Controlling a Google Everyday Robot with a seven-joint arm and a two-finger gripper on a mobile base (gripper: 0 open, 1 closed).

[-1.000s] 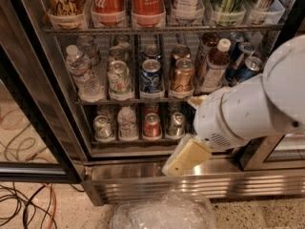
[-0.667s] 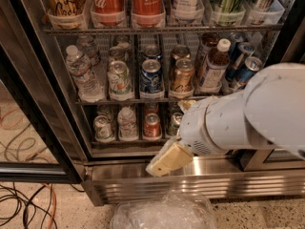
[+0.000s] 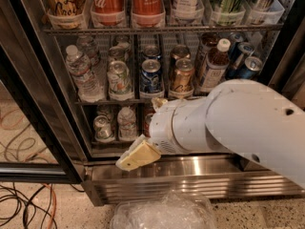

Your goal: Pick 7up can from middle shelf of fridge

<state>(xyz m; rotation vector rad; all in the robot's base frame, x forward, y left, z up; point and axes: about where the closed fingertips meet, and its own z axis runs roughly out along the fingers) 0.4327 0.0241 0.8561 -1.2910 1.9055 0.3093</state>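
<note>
The 7up can (image 3: 119,78), pale whitish-green with a silver top, stands at the front of the middle shelf (image 3: 102,101) of the fridge (image 3: 190,178). A water bottle (image 3: 82,71) is on its left and a blue can (image 3: 151,76) on its right. My gripper (image 3: 139,133) is in front of the lower shelf, below and a little right of the 7up can and not touching it. One tan finger (image 3: 138,155) points down-left, and the other fingertip (image 3: 158,102) shows at the shelf rail. It is open and empty.
A gold can (image 3: 182,75) and a brown bottle (image 3: 214,66) stand further right. Two red Coca-Cola cans stand among other drinks on the rack above. Cans (image 3: 103,128) sit on the bottom shelf. A crumpled clear plastic bag (image 3: 164,211) and cables (image 3: 21,209) lie on the floor. A black door frame (image 3: 28,104) is at left.
My arm and gripper have swung left and slightly down across the fridge front. They now cover the right-hand cans on the bottom shelf. The cans have not moved.
</note>
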